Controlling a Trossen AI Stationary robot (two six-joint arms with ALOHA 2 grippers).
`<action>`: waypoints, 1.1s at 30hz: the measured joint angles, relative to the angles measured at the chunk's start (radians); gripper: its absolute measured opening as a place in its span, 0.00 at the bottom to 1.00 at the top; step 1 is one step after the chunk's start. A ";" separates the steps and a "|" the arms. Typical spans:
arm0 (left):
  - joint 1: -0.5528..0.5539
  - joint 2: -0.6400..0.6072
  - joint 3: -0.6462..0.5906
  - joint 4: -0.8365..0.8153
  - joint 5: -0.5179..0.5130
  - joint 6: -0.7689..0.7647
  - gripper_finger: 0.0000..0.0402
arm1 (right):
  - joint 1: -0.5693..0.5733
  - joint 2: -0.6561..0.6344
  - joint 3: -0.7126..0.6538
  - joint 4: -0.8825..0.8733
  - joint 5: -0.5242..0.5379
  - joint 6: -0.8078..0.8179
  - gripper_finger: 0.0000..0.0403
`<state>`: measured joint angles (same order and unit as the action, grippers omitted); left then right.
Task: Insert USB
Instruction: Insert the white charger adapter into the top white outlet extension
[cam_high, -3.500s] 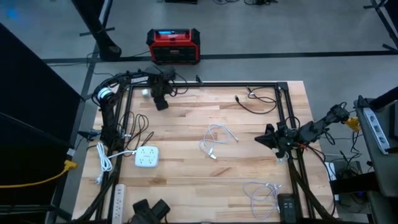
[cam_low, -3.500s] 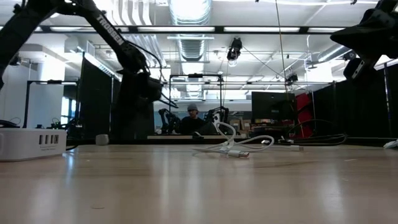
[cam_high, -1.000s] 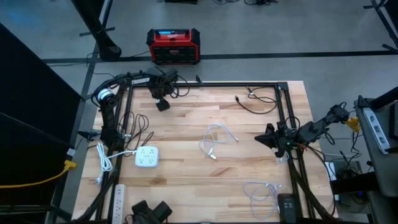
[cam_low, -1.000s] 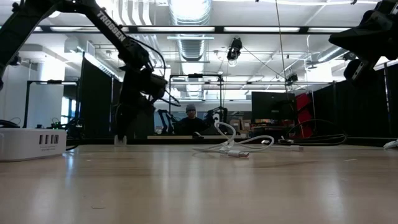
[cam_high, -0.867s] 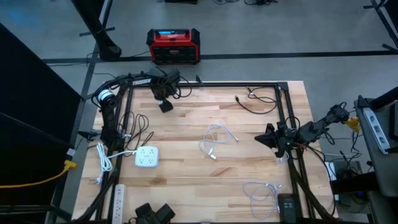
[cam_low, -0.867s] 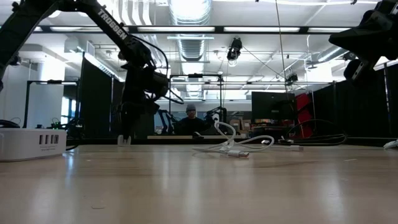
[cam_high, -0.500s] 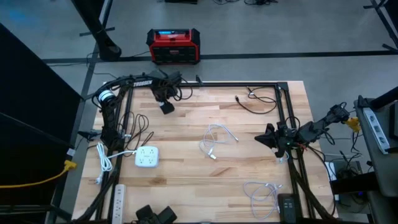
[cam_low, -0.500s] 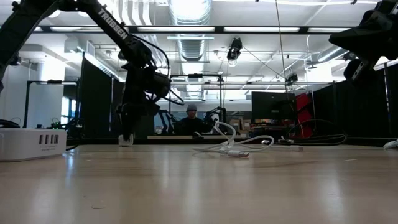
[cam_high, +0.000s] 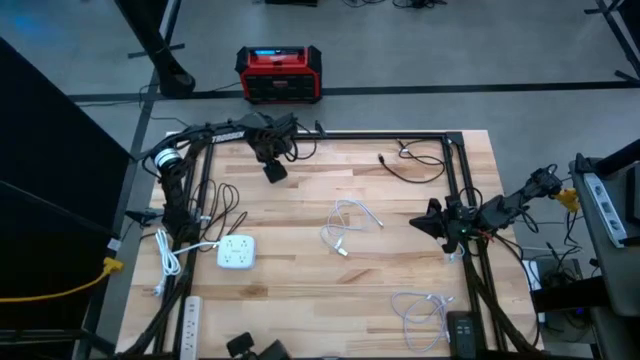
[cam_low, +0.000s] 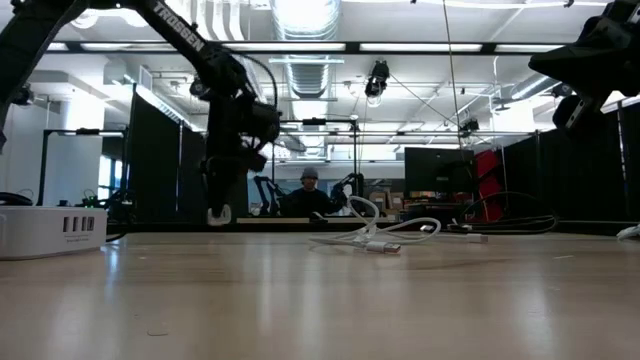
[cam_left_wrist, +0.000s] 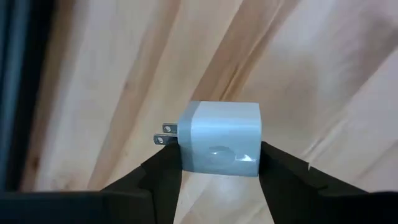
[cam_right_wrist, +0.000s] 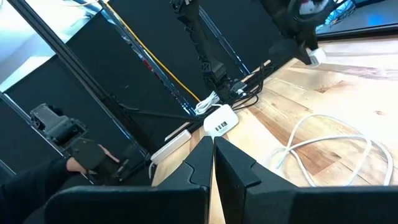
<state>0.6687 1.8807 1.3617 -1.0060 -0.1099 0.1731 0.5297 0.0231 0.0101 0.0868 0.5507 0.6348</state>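
The high view looks down at a slant on most of the desk. The low view sits at desk-top level, facing the room behind. The left wrist view looks closely down at the wood; the right wrist view looks across it. High, low and right wrist views share the white cable.

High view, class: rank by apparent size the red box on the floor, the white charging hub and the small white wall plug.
1. Red box on the floor
2. White charging hub
3. Small white wall plug, in the left gripper, partly hidden
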 joint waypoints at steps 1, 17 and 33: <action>-0.014 -0.002 0.011 -0.005 0.007 -0.005 0.43 | 0.000 0.000 0.000 0.000 0.000 0.000 0.00; -0.287 -0.022 0.097 0.348 0.530 -0.225 0.43 | 0.000 0.016 0.000 -0.001 -0.008 -0.078 0.00; -0.479 -0.031 0.097 0.803 0.601 -0.487 0.43 | 0.000 0.167 0.020 0.272 0.081 -0.572 0.00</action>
<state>0.1901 1.8492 1.4586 -0.2025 0.4911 -0.3134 0.5293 0.1904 0.0305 0.3589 0.6316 0.0632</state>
